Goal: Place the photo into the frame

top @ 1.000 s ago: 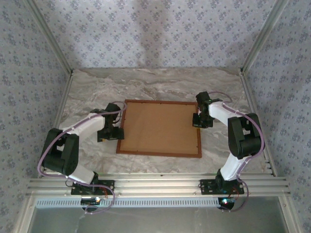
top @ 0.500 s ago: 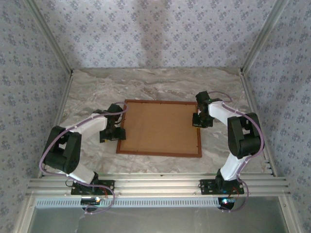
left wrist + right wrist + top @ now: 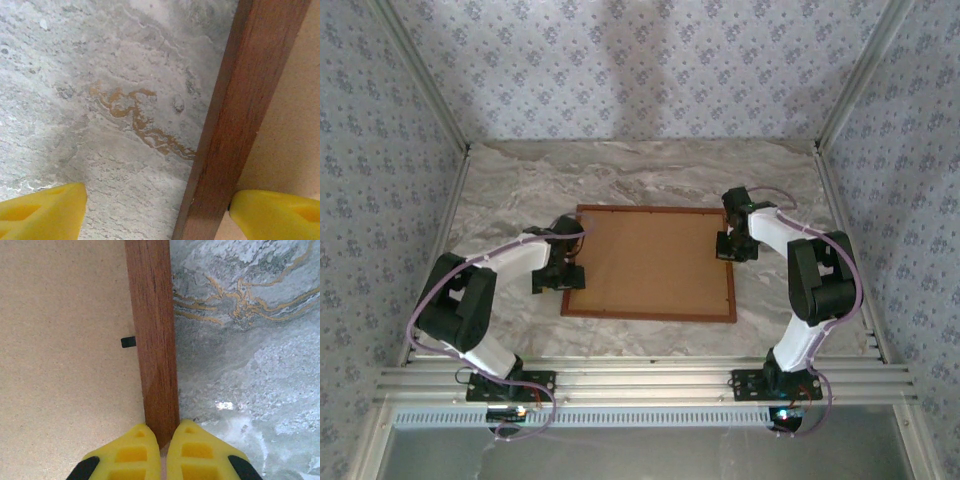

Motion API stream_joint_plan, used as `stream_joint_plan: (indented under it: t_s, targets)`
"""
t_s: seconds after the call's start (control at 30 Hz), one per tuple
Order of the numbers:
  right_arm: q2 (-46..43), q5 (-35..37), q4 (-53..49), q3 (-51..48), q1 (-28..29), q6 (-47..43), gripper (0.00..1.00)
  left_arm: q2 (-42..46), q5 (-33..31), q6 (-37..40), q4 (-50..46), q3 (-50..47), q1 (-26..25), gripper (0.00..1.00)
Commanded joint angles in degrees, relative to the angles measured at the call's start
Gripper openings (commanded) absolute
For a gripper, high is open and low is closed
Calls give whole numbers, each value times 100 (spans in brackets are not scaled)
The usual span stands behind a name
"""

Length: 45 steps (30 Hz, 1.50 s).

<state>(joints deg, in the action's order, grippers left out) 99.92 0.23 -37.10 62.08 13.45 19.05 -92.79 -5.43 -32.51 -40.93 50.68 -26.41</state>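
The frame (image 3: 650,314) lies face down in the middle of the table, its reddish-brown moulding around a plain brown backing board (image 3: 655,262). The photo is hidden. My left gripper (image 3: 560,277) is at the frame's left edge and open. Its yellow fingers (image 3: 45,212) straddle the left rail (image 3: 240,125), one over the marble and one over the board. My right gripper (image 3: 735,245) is at the right edge and shut. Its fingertips (image 3: 137,452) pinch the right rail (image 3: 155,330) between them.
A small black retaining tab (image 3: 128,342) sticks out from the right rail onto the backing board (image 3: 60,365). The marble tabletop (image 3: 650,175) runs to patterned walls at the back and sides. An aluminium rail (image 3: 640,380) with both arm bases borders the near edge.
My left arm has swung right, carrying its open gripper from beside the frame to astride the left rail. The right arm and the frame have not moved.
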Motion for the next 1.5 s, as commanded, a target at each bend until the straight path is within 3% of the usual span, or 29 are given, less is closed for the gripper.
stream_joint_plan:
  t_s: [0.0,0.33,0.53,0.8,1.17,1.23,1.37,1.47]
  targets:
    - [136,-245,1,85,137,21,4,-567,657,-63,498,-255,-259,82]
    - [124,-285,-139,273,83,-154,4,272,689,81,5,499,-115,86]
    - [181,-319,-114,394,78,-243,18,398,1309,67,489,282,-82,88]
    - [391,-222,32,577,74,-365,19,399,1485,-67,733,-117,-123,87]
    - [1619,-357,151,2328,-3,-699,16,480,1919,-496,1020,-240,-451,87]
    - [1766,-314,40,2668,-1,-728,21,588,2004,-590,1062,-186,-496,86]
    - [1327,-193,127,2763,-9,-712,47,883,1737,-437,878,277,-417,87]
    - [794,-215,208,2541,-18,-681,60,927,1506,-153,912,767,-122,89]
